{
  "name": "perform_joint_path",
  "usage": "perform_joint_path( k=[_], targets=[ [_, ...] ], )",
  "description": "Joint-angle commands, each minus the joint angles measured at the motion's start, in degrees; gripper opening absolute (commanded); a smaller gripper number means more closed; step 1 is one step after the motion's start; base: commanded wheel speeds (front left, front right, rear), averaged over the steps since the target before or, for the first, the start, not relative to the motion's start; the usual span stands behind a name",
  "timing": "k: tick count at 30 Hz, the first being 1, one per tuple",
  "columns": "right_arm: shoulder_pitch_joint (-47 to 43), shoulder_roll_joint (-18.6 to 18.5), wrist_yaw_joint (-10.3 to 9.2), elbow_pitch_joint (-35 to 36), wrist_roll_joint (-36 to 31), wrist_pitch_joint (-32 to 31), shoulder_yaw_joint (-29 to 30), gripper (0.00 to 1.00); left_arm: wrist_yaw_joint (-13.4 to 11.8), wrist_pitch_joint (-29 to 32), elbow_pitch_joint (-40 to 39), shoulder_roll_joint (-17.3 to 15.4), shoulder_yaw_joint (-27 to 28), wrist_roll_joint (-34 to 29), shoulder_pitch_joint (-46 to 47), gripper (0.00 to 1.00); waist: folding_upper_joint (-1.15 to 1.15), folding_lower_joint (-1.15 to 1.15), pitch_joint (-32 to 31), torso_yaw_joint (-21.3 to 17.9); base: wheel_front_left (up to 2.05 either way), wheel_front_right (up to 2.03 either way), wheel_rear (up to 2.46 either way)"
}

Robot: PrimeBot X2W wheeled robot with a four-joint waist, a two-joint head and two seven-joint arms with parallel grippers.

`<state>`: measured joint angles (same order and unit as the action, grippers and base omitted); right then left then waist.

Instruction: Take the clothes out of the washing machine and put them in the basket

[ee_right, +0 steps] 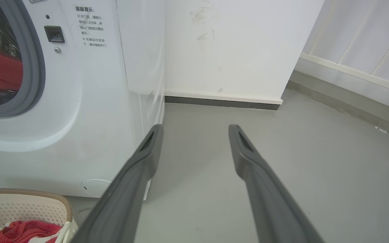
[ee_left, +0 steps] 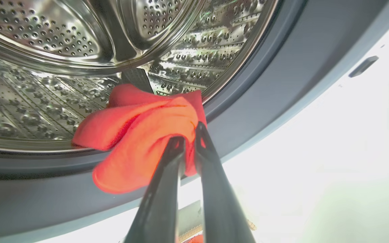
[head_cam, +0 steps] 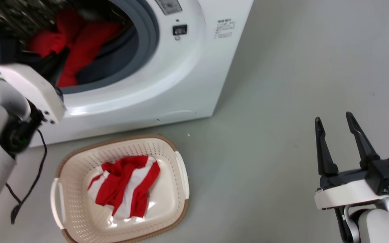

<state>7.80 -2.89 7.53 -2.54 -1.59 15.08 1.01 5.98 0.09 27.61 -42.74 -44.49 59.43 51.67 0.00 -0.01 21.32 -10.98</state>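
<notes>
The left gripper (ee_left: 190, 132) is clamped on a fold of the red garment (ee_left: 137, 135), its fingers nearly together with cloth pinched between them, right at the mouth of the washing machine (head_cam: 194, 67). The garment bunches over the grey door seal (ee_left: 268, 81), and its far end lies on the perforated steel drum (ee_left: 46, 33), out toward 10 o'clock in the left wrist view. In the head view that arm reaches in at 10 o'clock, and red cloth drapes down across the lower lip of the porthole. Over at 4 o'clock the right gripper (head_cam: 333, 117) hangs above the grey floor (head_cam: 282, 67), fingers spread wide, holding nothing, well apart from the machine. At 6 o'clock from the porthole the basket (head_cam: 181, 168) sits on the floor just in front of the washer, and the striped garment (head_cam: 127, 184), red and white, lies crumpled inside it.
</notes>
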Motion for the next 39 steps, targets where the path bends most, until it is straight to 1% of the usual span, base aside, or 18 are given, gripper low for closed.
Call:
perform_joint_path(
  k=[1,4,7,12,14,15,20,24,27,29,31,34,36,39],
  targets=[
    [-1.1,0.03,-0.08,-0.36,-0.15,0.14,0.17,1.0,-0.82,-1.54,-1.48,-0.42,0.17,-0.59,-1.49,0.0,0.0,0.01,-2.91,1.73,0.0,0.0,0.0],
    [-1.58,0.03,-0.08,-0.78,-0.31,0.14,0.86,1.0,-3.23,-5.27,-5.94,-1.24,-0.22,-2.97,-4.04,0.0,0.0,0.01,-5.02,2.89,0.0,0.0,0.0],
    [-2.47,0.03,-0.08,-1.48,-0.26,0.14,1.5,1.0,-6.32,-7.94,-10.98,-1.88,-0.66,-5.11,-6.69,0.0,0.0,0.01,-7.34,4.07,0.0,0.0,0.0],
    [-3.23,0.04,-0.08,-2.16,-0.62,0.14,2.18,1.0,-11.56,-10.56,-19.93,-3.35,-0.37,-7.13,-10.53,0.0,0.0,0.01,-10.62,5.98,0.0,0.0,0.0],
    [-3.63,0.05,-0.08,-2.41,-0.75,0.14,2.43,1.0,-13.56,-10.8,-23.85,-4.09,-0.27,-7.42,-11.98,0.0,0.0,0.01,-11.86,6.69,0.0,0.0,0.0],
    [-3.63,0.05,-0.08,-2.41,-0.75,0.14,2.43,1.0,-13.56,-10.8,-23.85,-4.09,-0.27,-7.42,-11.98,0.0,0.0,0.01,-11.86,6.69,0.0,0.0,0.0],
    [-3.85,0.05,-0.08,-2.72,-0.62,0.14,2.99,1.0,-17.41,-11.14,-32.85,-7.19,0.31,-7.5,-15.85,0.0,0.0,0.01,-13.88,8.18,0.0,0.0,0.0],
    [-4.55,0.04,-0.08,-2.74,-0.42,0.14,3.65,1.0,-19.9,-9.86,-38.34,-9.31,-0.47,-7.2,-19.24,0.0,0.0,0.01,-14.76,9.55,0.0,0.0,0.0],
    [-4.34,0.04,-0.08,-2.69,-0.13,0.14,3.97,1.0,-21.53,-8.61,-40.86,-10.02,-1.71,-6.77,-22.02,0.0,0.0,0.01,-14.85,10.26,0.0,0.0,0.0],
    [-4.03,0.04,-0.08,-2.54,0.19,0.14,4.07,1.0,-22.09,-8.29,-41.25,-9.62,-2.71,-6.12,-23.88,0.0,0.0,0.01,-14.56,10.6,0.0,0.0,0.0],
    [-3.47,0.03,-0.08,-2.32,0.3,0.14,3.96,1.0,-21.98,-7.84,-40.45,-9.17,-4.23,-6.04,-25.66,0.0,0.0,0.01,-14.04,10.69,0.0,0.0,0.0],
    [-2.73,0.04,-0.08,-1.86,0.49,0.14,3.35,1.0,-21.24,-8.08,-37.4,-8.49,-6.57,-7.75,-27.02,0.0,0.0,0.01,-12.56,10.35,0.0,0.0,0.0],
    [-2.52,0.04,-0.08,-1.72,0.62,0.14,3.18,1.0,-20.55,-8.43,-34.47,-6.95,-8.09,-7.86,-28.21,0.0,0.0,0.01,-11.34,9.99,0.0,0.0,0.0],
    [-1.61,0.04,-0.08,-1.27,0.38,0.14,3.01,1.0,-18.8,-9.29,-28.78,-5.16,-9.04,-7.38,-28.54,0.0,0.0,0.01,-8.88,9.31,0.0,0.0,0.0]
  ],
)
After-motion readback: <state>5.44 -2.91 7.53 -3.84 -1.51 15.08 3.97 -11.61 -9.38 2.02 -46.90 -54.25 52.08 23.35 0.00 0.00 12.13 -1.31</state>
